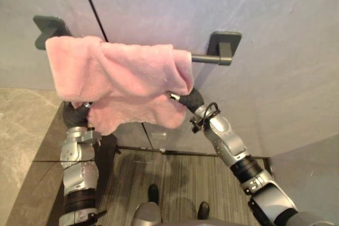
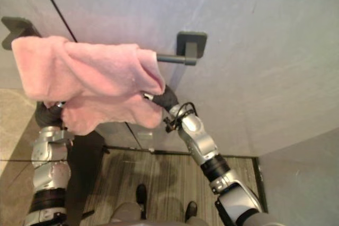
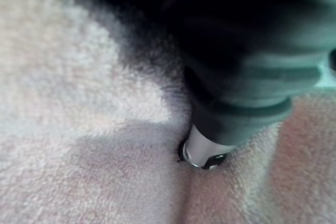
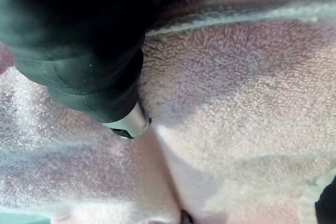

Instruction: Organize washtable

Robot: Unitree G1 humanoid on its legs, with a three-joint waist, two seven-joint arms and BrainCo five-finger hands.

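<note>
A pink towel [image 1: 116, 78] hangs bunched over a dark bar [image 1: 209, 59] on the grey wall, covering the bar's left and middle. My left hand [image 1: 77, 114] comes up under the towel's lower left edge and is buried in the cloth. My right hand [image 1: 190, 100] goes in under the towel's right edge, just below the bare end of the bar. In the left wrist view the dark ribbed cover [image 3: 247, 61] presses into pink terry cloth [image 3: 79, 129]. In the right wrist view the cover [image 4: 79, 40] lies against the same towel [image 4: 236, 103].
Two dark brackets [image 1: 50, 27] [image 1: 225, 43] fix the bar to the wall. A stone counter [image 1: 21, 146] runs along the left. Striped flooring [image 1: 175, 173] lies below, between the arms.
</note>
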